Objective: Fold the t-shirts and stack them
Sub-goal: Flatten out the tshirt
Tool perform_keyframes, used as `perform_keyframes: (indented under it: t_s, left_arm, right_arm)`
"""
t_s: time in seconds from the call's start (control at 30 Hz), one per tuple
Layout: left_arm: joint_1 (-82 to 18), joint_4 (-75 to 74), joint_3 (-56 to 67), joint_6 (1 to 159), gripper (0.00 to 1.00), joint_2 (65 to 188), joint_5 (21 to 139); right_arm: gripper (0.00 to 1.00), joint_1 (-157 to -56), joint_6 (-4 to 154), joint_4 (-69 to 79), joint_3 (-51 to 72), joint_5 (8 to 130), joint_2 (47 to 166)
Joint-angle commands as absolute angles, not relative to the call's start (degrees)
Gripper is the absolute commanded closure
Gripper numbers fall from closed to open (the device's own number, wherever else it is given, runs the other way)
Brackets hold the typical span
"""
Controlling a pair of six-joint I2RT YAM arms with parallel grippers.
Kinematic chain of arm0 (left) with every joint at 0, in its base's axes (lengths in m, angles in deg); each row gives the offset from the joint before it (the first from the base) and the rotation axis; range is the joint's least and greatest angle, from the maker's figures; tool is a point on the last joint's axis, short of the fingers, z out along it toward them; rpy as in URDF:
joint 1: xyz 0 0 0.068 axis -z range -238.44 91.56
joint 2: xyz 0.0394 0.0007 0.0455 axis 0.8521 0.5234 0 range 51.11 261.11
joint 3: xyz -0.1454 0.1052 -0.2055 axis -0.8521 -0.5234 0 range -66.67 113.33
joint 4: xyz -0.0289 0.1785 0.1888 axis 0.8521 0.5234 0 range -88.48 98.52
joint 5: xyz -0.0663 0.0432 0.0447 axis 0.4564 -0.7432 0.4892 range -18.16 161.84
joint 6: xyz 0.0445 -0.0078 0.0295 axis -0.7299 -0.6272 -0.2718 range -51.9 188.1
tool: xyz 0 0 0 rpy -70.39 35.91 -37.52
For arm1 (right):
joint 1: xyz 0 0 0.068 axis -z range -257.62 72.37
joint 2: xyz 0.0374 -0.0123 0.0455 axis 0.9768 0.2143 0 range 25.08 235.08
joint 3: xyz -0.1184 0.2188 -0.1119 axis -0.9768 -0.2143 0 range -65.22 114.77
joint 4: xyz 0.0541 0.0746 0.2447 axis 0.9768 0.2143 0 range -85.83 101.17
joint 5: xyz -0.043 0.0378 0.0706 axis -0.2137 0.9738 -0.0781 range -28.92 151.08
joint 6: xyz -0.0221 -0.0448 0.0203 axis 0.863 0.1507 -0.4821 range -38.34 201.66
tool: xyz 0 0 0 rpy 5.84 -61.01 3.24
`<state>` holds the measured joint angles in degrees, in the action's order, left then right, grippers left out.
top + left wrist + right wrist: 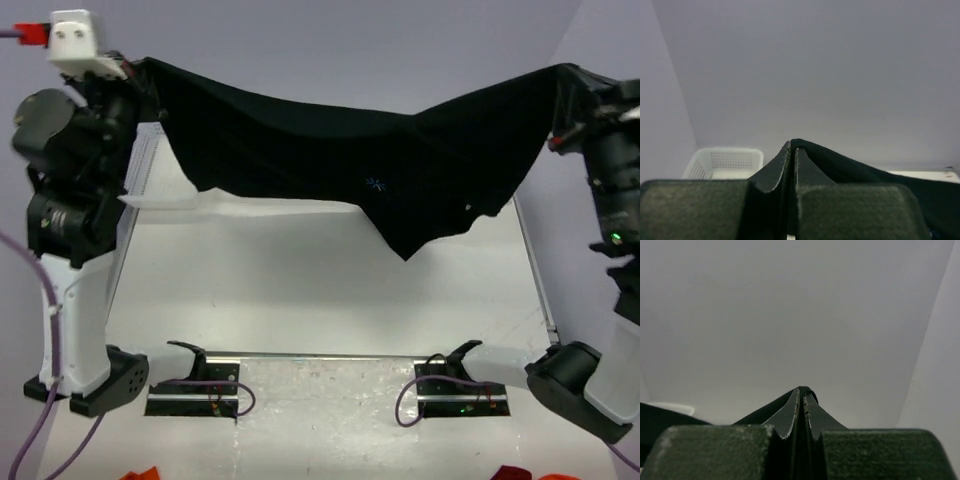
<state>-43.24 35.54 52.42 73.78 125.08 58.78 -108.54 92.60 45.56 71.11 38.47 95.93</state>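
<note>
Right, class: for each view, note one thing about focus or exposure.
Top external: t-shirt is near-flat black, folds barely showing. Left wrist: left end effector soft close up; basket sharper. Right wrist: right end effector dark against evenly lit wall.

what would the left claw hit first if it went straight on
Ahead of the left claw the way looks free up to the back wall, though depth is unclear; the white basket sits lower left.

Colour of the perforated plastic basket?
It's a white plastic mesh basket, clearest in the left wrist view.
</note>
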Motion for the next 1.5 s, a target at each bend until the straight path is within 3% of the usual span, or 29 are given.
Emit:
perform_keyframes:
  t_s: [0.0,0.27,0.47,0.63,0.77,0.97,1.3,1.47]
  left_arm:
    - [-42.97,36.41,56.02,75.84,1.00,120.47,64.18]
    - [-43.06,38.17,67.54,78.03,1.00,122.65,70.69]
    - [-43.06,33.70,60.19,77.51,1.00,127.74,69.74]
    - [-42.97,27.54,59.71,76.28,1.00,136.43,67.45]
    - [-42.62,27.10,70.33,72.51,1.00,144.87,64.03]
    - [-42.80,19.99,70.27,65.29,1.00,149.10,60.68]
    - [-42.80,16.02,63.77,65.02,1.00,142.17,62.52]
    - [-41.39,16.98,58.23,67.04,1.00,133.21,63.58]
  right_arm:
    - [1.00,-114.52,97.83,43.28,74.69,29.98,93.55]
    - [1.00,-126.40,107.14,37.32,77.16,23.03,93.98]
    - [1.00,-127.11,117.86,23.87,73.55,19.59,98.45]
    - [1.00,-117.19,115.70,23.24,83.48,25.28,107.78]
    - [1.00,-111.47,113.40,16.83,79.35,31.54,109.01]
    - [1.00,-101.37,106.02,15.07,76.29,39.71,112.53]
    - [1.00,-100.38,103.19,21.13,77.60,42.36,110.35]
    - [1.00,-111.95,111.45,20.08,74.17,36.40,102.71]
